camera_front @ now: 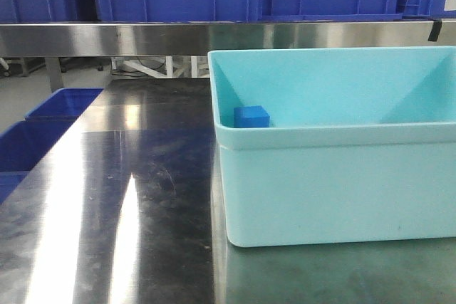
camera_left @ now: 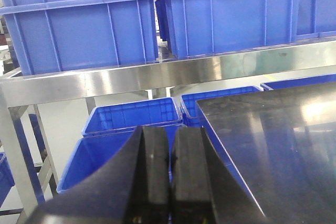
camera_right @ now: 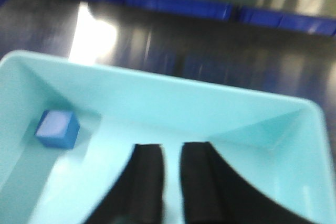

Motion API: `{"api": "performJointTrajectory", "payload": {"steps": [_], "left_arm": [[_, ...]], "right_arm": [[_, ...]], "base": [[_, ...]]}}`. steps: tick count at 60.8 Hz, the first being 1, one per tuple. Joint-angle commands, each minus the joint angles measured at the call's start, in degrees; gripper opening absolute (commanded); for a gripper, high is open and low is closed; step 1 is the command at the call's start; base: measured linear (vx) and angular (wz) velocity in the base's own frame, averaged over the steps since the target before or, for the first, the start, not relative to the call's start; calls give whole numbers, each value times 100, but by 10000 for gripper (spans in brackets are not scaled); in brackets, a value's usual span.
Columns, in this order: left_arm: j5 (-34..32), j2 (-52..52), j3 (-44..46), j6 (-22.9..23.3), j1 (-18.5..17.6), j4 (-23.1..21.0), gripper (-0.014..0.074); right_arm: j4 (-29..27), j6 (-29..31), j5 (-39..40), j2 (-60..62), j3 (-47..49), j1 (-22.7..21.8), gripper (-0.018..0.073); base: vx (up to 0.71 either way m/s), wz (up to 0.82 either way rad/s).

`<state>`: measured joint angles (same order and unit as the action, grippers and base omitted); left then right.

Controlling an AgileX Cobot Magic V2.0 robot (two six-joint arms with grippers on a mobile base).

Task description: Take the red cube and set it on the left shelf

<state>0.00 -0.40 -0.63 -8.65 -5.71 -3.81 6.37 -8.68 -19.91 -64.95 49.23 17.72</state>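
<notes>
Left wrist-mounted view: the left gripper [camera_left: 169,156], pads slightly apart with nothing between them, hangs left of the steel tabletop [camera_left: 273,140], facing the left shelf [camera_left: 157,77]. The right gripper [camera_right: 172,171], fingers slightly parted, hovers over the teal tub [camera_right: 157,100] holding a blue cube [camera_right: 58,128]. Where the red cube lies cannot be told.

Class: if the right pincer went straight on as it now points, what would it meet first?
The right pincer likely meets the turquoise tub first, its floor or far wall; depth is unclear. The blue cube sits aside.
</notes>
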Motion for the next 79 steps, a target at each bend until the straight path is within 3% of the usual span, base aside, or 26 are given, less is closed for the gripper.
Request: {"api": "performJointTrajectory", "payload": {"steps": [1,6,30,79], "left_arm": [[-480,46,-126,-11,-21,-2,106],[-480,46,-126,-11,-21,-2,106],[-480,46,-126,-11,-21,-2,106],[-480,46,-126,-11,-21,-2,106]], "right_arm": [[8,-3,131,-274,404,194,493],[8,-3,-44,-582,538,374,637],[8,-3,-616,-1362,656,577,613],[19,-3,-604,-2280,656,395,613]], "base": [[0,0],[0,0],[0,0],[0,0]]}}
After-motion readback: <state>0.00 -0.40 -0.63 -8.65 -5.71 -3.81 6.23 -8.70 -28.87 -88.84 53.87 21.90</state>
